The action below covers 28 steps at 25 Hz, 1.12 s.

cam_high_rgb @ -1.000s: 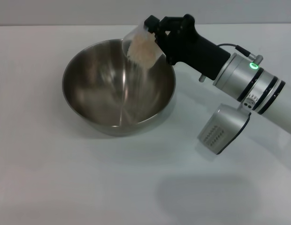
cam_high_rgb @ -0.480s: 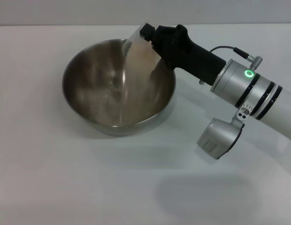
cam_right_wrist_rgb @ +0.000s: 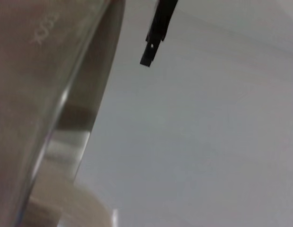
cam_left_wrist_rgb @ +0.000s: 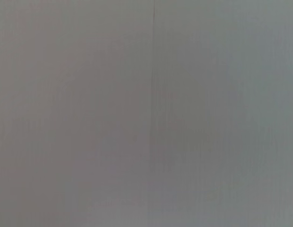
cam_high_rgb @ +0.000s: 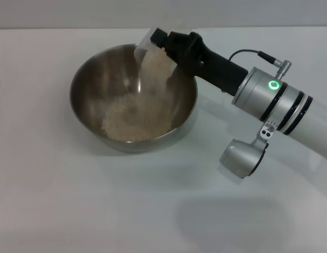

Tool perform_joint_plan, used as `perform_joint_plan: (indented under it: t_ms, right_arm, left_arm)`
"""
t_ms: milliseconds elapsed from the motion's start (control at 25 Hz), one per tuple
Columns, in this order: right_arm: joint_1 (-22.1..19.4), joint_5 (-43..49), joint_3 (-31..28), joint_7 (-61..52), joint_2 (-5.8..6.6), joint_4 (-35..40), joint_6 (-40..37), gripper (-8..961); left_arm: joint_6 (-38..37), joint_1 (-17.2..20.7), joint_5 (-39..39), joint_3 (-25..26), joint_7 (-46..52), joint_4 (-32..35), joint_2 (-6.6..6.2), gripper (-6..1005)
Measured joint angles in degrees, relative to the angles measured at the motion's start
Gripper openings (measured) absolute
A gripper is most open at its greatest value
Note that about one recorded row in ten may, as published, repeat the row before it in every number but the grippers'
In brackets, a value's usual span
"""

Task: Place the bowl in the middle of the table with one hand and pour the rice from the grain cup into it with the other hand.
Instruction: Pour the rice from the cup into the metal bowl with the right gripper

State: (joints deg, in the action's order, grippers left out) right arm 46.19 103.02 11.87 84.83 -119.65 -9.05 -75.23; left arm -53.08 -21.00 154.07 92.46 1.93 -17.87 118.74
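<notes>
No readable text, label or number shows; faint marks on the metal bowl [cam_right_wrist_rgb: 42, 30] stay illegible.

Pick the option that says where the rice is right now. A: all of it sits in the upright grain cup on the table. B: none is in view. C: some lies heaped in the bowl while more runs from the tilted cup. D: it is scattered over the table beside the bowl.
C: a heap of rice lies in the bowl, and the right gripper holds the grain cup tilted over the rim, with grains streaming down.
</notes>
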Motion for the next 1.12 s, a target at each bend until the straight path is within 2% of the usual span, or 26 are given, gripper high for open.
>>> perform_joint_plan:
  t_ms: [200, 1120]
  right_arm:
    - [-0.1, 2.5, -0.2, 0.6, -0.07, -0.5, 1.4, 7]
    - [0.2, 3.0, -0.7, 9.3, -0.14, -0.3, 1.7, 7]
  left_arm:
    - [0.0, -0.2, 0.0, 0.0, 0.0, 0.0, 0.00, 840]
    - [0.0, -0.4, 0.0, 0.0, 0.0, -0.4, 0.00, 840]
